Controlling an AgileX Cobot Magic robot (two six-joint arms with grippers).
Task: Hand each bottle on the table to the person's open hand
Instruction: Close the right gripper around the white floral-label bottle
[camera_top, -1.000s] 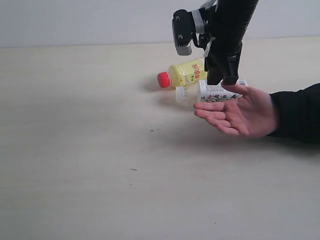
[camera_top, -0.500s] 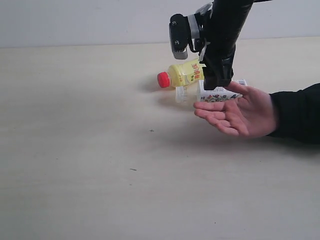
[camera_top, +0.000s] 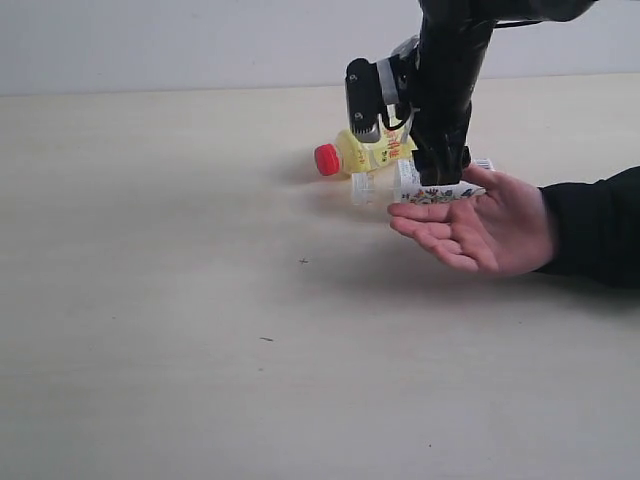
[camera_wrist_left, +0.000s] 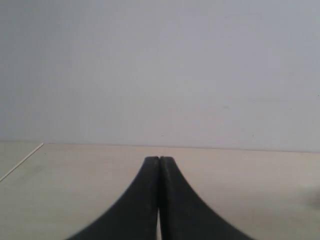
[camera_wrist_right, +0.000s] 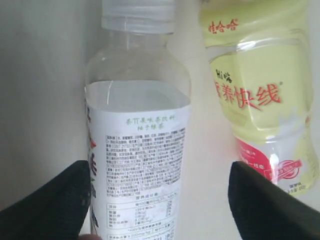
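The white floral-label bottle (camera_top: 428, 187) (camera_wrist_right: 137, 150) lies on its side on the table (camera_top: 200, 300), with its clear cap pointing left. Beside it, farther back, lies the yellow bottle (camera_top: 378, 148) (camera_wrist_right: 260, 100) with a red cap. My right gripper (camera_top: 442, 170) (camera_wrist_right: 160, 205) is low over the floral bottle. Its jaws are open, with one finger on each side of the bottle and a gap to the finger on the yellow bottle's side. The person's open hand (camera_top: 490, 230) rests palm up just right of this bottle, the thumb against it. My left gripper (camera_wrist_left: 159, 160) is shut and empty, away from the bottles.
The black sleeve (camera_top: 595, 225) reaches in from the right edge. A pale wall (camera_top: 200, 40) runs behind the table. A few dark specks (camera_top: 303, 261) mark the tabletop in front of the bottles.
My right arm has come down over the floral bottle and its jaws have spread wider. The bottles and the hand have stayed where they were.
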